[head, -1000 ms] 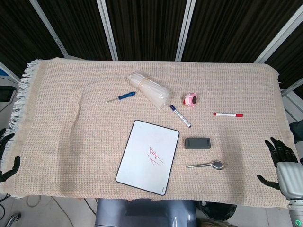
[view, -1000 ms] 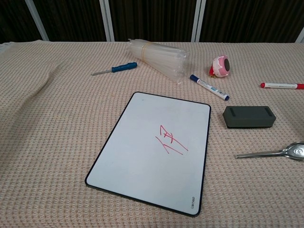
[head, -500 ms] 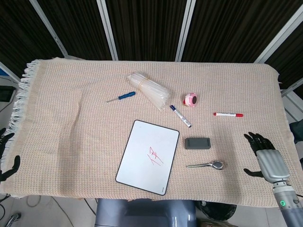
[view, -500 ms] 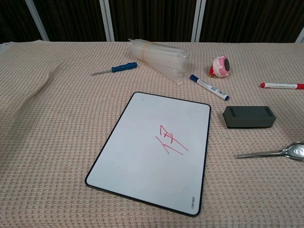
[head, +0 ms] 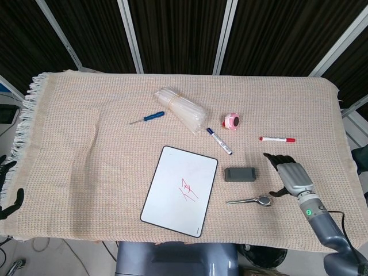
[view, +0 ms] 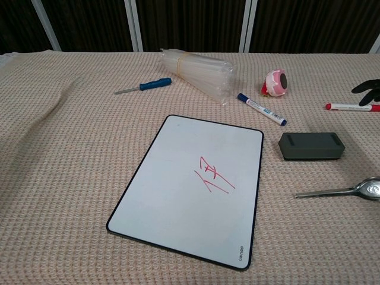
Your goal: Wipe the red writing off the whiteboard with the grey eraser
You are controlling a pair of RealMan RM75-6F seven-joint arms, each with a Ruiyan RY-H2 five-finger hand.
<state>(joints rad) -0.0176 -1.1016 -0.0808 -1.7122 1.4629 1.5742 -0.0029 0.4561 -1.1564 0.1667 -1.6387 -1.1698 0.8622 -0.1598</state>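
The whiteboard (head: 180,190) (view: 196,186) lies flat near the table's front middle, with red writing (head: 188,190) (view: 212,176) on its right half. The grey eraser (head: 240,173) (view: 312,146) lies on the cloth just right of the board, untouched. My right hand (head: 288,173) hovers to the right of the eraser with fingers spread, holding nothing; only its fingertips (view: 367,91) show at the chest view's right edge. My left hand (head: 7,187) hangs off the table's left edge, fingers apart and empty.
A metal spoon (head: 249,200) (view: 341,190) lies in front of the eraser. Behind are a blue marker (head: 219,141), a red marker (head: 276,139), a pink tape roll (head: 231,121), a bundle of clear tubes (head: 183,109) and a blue screwdriver (head: 147,118).
My right hand has moved left from the table's right edge to just beside the eraser, farther back than the spoon's bowl. The left hand and all objects stayed put.
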